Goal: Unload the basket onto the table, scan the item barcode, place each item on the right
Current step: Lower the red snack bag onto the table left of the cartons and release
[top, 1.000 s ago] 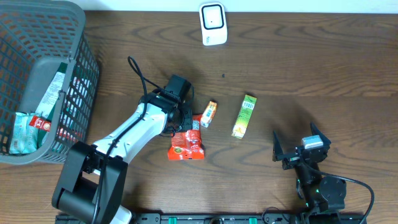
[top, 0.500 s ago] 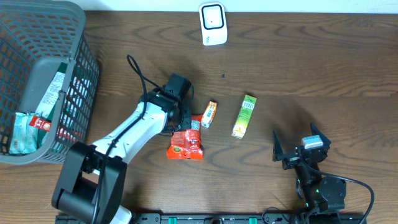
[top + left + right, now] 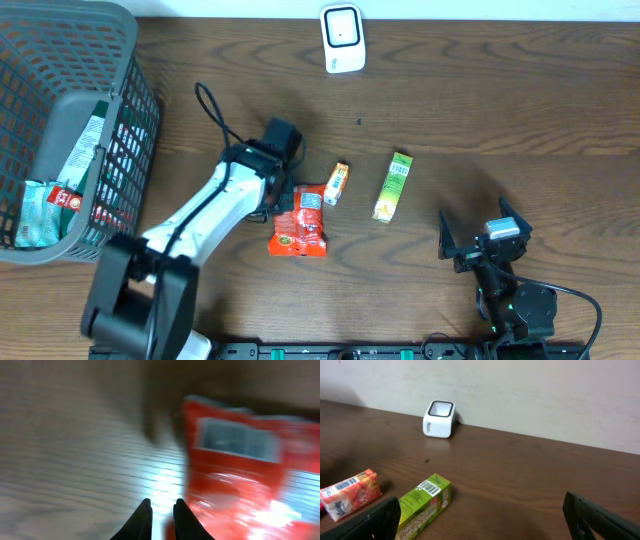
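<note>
Pick-up step: left gripper (image 3: 161, 506) at the glossy red foil pouch (image 3: 300, 232)
Fingers nearly pressed together by its left edge, mid-frame; blur hides any pinch. Next likely needs a sure grip, then carrying its barcode to the white boxy scanner (image 3: 341, 38), top centre.

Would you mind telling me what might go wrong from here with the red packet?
The left tool sits nearly closed at the edge of the red packet; the wrist view is too blurred to show a firm pinch, so the glossy packet may slip. The orange carton lies right beside it and could be knocked. The scanner stands across the table, a long carry.
</note>
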Robot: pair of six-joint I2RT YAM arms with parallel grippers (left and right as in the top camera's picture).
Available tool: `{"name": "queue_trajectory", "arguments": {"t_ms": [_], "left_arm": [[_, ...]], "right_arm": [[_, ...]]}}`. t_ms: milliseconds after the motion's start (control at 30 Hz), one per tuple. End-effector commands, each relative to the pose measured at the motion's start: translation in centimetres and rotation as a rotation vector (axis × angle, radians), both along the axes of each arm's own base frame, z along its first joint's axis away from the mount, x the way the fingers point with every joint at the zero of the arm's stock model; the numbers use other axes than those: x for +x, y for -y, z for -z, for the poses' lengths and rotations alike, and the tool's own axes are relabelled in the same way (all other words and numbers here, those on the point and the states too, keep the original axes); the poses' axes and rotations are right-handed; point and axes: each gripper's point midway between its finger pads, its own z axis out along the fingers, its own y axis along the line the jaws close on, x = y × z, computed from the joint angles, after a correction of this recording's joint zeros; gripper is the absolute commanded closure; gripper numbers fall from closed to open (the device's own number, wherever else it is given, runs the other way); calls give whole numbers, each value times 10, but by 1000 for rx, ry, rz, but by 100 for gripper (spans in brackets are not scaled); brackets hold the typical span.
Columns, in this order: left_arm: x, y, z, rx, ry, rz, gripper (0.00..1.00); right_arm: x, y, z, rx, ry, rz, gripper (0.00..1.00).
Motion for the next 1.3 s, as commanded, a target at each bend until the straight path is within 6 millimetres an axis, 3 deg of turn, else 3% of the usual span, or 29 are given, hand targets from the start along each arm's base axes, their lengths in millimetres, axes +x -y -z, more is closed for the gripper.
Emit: {"name": "queue_trajectory", "arguments": {"t_ms": [0, 100, 333, 933, 1267], "left_arm": [[2, -26, 15, 145, 0, -39, 83], [-1, -22, 22, 123, -22, -60, 83], [-12, 11, 35, -53, -119, -50, 83], [14, 30, 33, -126, -9, -45, 78], [17, 54, 31, -153, 36, 6, 78]], "right_arm": [[0, -1, 0, 11, -1, -5, 1], [0, -1, 0, 11, -1, -5, 1], [0, -1, 0, 11, -1, -5, 1], [0, -1, 0, 11, -1, -5, 1], [0, -1, 0, 11, -1, -5, 1]]}}
